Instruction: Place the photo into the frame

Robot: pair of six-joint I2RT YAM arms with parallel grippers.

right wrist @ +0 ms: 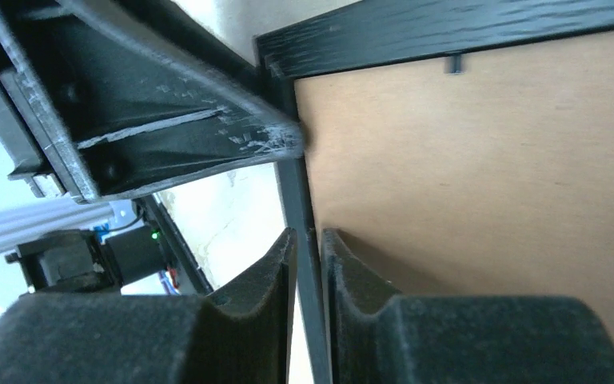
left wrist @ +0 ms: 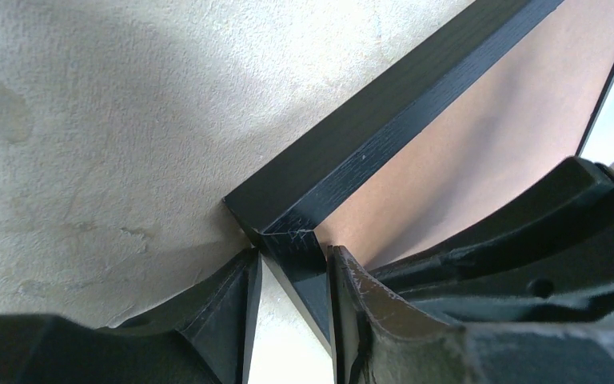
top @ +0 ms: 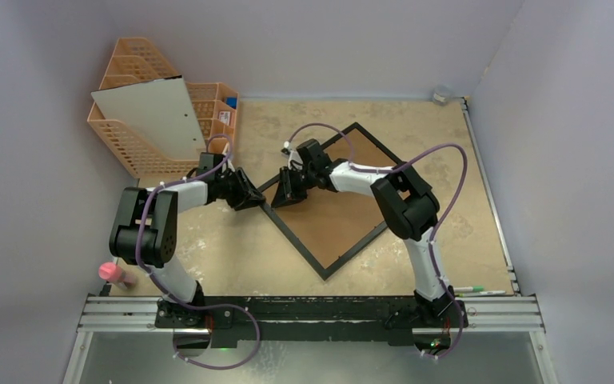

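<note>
Moving right gripper, nearly shut, over frame (top: 337, 214) rail beside its left corner; straddling that corner with left gripper (left wrist: 292, 264), fingers loosely apart. Seeing no photo; unable to tell whether already inside, with frame lying back-up.

left arm (top: 148, 228): base at the near edge, left of the frame (top: 293, 238); elbow bent high, forearm reaching right toward the frame's left corner.
left wrist (top: 208, 188): tipped down, just outside that corner.
left gripper (left wrist: 292, 258): at the frame's left corner, jaws partway apart and straddling the black border; inner finger against it, a sliver of gap at the outer finger.
right arm (top: 404, 204): base near the frame's right side; elbow raised over the frame's right half, forearm running left across the frame.
right gripper (right wrist: 308, 240): just beside the left gripper, over the border next to the same corner, both fingers nearly shut above the thin rail, not pinching it.
</note>
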